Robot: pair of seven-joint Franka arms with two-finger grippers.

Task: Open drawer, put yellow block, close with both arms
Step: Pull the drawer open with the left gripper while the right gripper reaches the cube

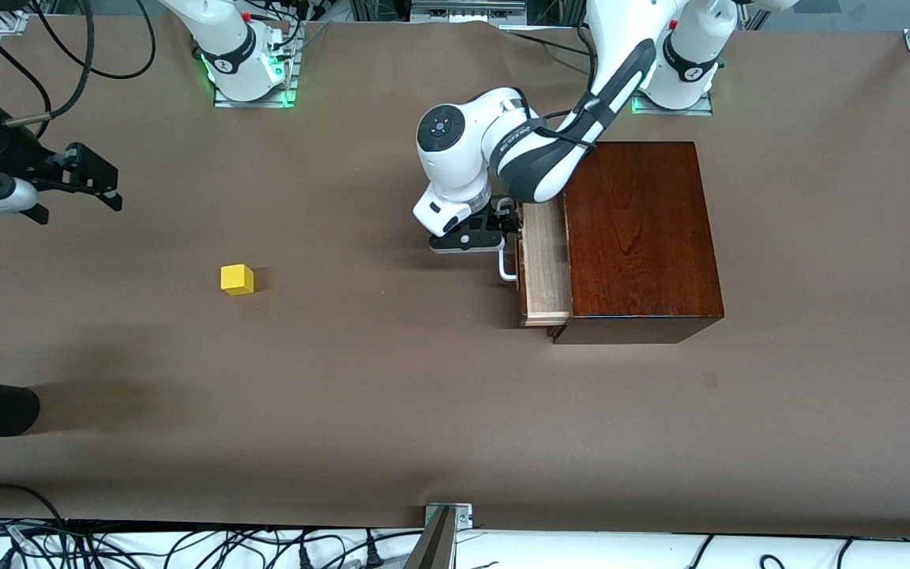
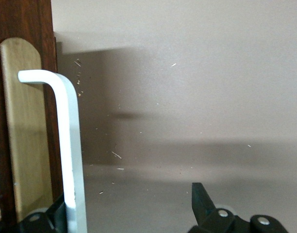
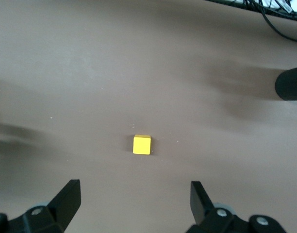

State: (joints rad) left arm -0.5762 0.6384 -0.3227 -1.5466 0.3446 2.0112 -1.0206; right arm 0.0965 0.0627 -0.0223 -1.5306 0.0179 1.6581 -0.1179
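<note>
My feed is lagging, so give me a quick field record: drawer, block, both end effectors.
drawer: partly pulled out of the box, pale inside showing, nothing seen in it
handle: white, between the left end effector's fingers
block: yellow, on the table, toward the right arm's end
left end effector: at the handle, fingers apart
right end effector: open, above the table, block not held

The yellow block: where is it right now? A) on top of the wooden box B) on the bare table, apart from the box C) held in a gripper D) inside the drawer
B: the yellow block sits alone on the brown table, toward the right arm's end, well apart from the wooden box, with no gripper touching it.
</note>
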